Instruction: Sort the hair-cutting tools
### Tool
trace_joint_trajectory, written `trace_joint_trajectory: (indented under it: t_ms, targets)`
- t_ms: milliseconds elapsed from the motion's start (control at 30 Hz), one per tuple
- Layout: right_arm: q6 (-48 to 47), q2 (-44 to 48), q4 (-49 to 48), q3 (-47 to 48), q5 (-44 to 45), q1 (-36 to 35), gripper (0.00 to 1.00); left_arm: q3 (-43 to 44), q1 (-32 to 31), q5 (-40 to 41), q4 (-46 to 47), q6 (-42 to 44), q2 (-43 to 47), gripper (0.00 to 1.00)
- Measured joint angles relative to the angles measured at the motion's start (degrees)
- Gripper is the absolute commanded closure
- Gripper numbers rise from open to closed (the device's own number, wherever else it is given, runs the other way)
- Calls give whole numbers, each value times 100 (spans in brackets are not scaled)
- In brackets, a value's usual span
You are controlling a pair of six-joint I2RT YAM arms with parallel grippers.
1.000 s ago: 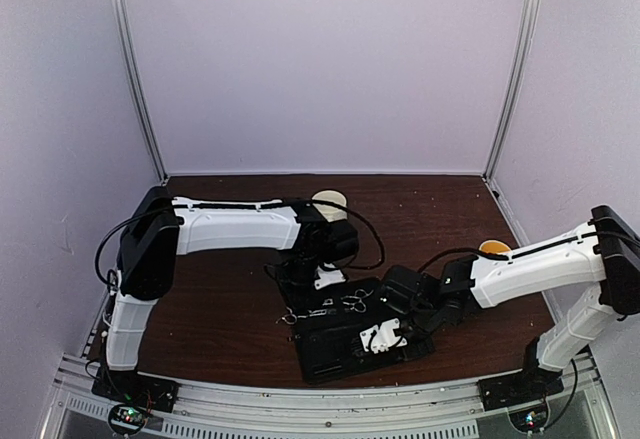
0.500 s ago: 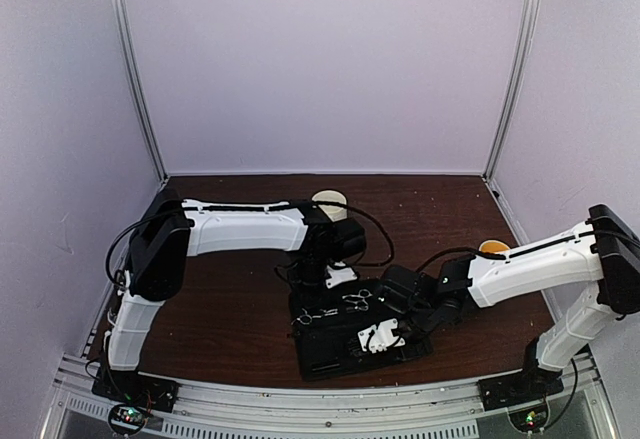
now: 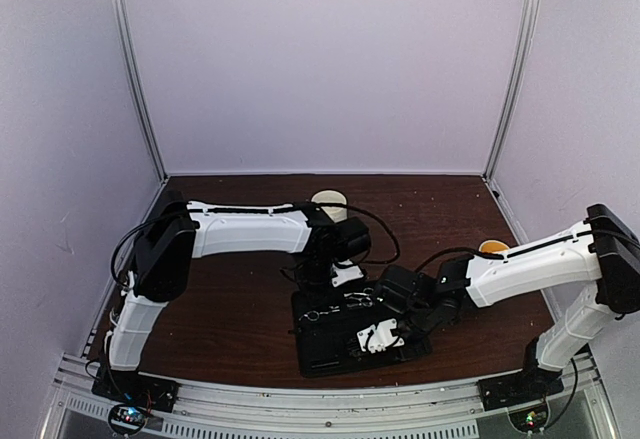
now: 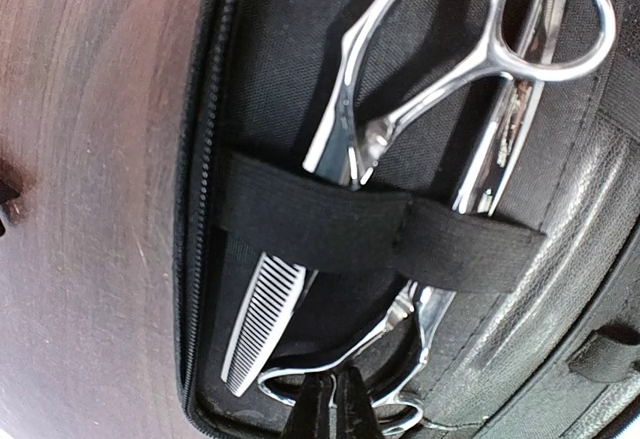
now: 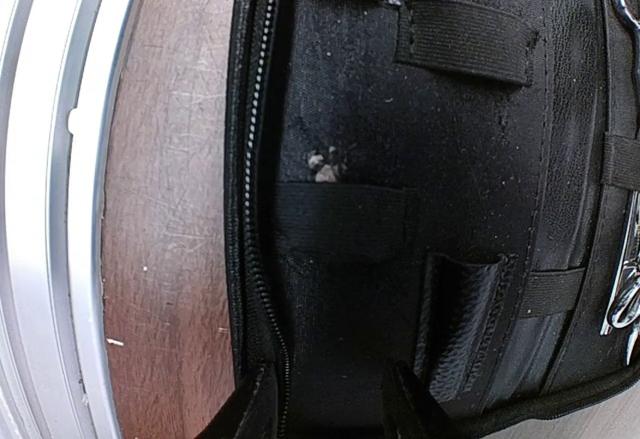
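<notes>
An open black case lies near the table's front. In the left wrist view two silver scissors lie on its lining under an elastic strap. One pair has its rings at the far end. The other, with plain blades, has a ring by my fingertips. My left gripper is shut on that ring, at the case's far edge. My right gripper is open, its fingers resting on the case's near half. The scissors' rings show at that view's right edge. No black hair clips show.
A white mug stands behind the left arm. A yellow-lined mug stands behind the right arm. The metal rail at the table's front edge runs close to the case.
My left gripper has moved right, carrying the plain scissors further onto the case under the strap. The right gripper has barely moved.
</notes>
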State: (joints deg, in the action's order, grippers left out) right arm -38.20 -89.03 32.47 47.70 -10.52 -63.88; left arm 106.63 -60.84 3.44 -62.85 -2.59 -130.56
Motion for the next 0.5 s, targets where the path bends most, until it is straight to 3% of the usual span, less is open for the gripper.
trace_joint_trajectory:
  t_ms: [267,400,500]
  targets:
    - [7,-24,61,48,7,0,63,-70,-2,35,83,9,39,100]
    - [39,-20,118,81,28,17,63,-164,-13,90,168,11,105,94]
    - [61,31,238,149,52,103,62,-275,-20,166,262,7,203,80]
